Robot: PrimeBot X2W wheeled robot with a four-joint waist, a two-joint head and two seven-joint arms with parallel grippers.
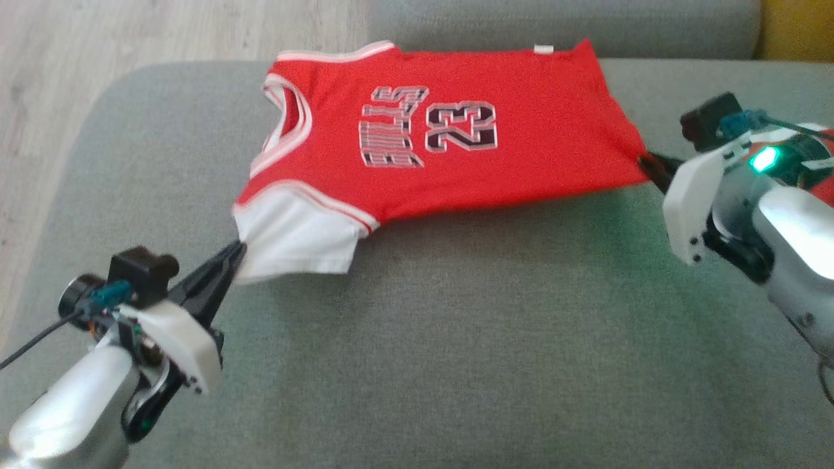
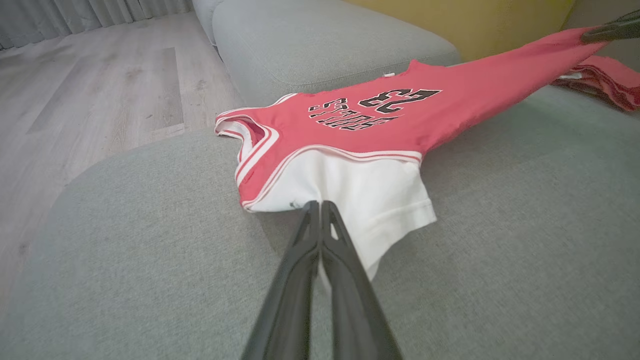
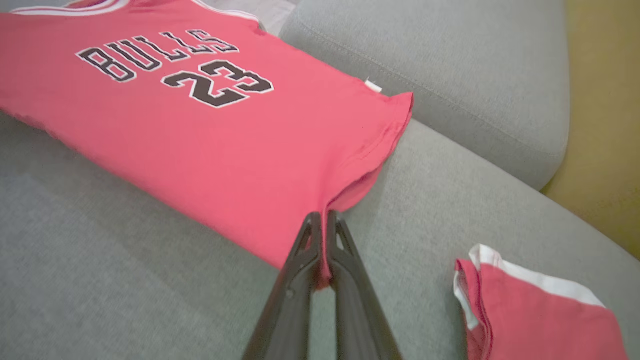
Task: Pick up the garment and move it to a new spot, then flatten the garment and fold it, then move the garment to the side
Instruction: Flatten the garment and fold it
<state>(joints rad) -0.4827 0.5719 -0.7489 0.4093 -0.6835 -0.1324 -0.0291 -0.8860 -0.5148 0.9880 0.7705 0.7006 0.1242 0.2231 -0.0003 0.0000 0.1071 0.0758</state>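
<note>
While the red Bulls 23 jersey (image 1: 456,150) lies print-up across the grey sofa seat cushion (image 1: 456,352), both arms hold its near edge. The left gripper (image 1: 238,251) has its jaws pressed together on the white sleeve (image 1: 300,234). The right gripper (image 1: 648,163) has its jaws clamped on the near corner of the hem (image 1: 625,170). Between those two grips the near side of the jersey is drawn taut and looks lifted slightly off the cushion. The far side rests on the seat, close against the back cushion (image 1: 554,19), and the neck opening points towards the wooden floor (image 1: 130,32).

A second red garment with white trim (image 3: 525,310) lies folded on the seat, off to the robot's right and apart from the jersey.

This looks like the flattening step, or the very start of the fold. The body is spread almost smooth, though the white sleeve bunches where it is pinched. For a lengthwise fold, the next move would call for both arms to travel together, keeping the tension even. They would carry the near edge up and over towards the far edge, so that the sleeve comes inward. The grips should open only once the cloth lies flat. Uneven pulling could drag the whole jersey towards one arm or skew the fold line.
</note>
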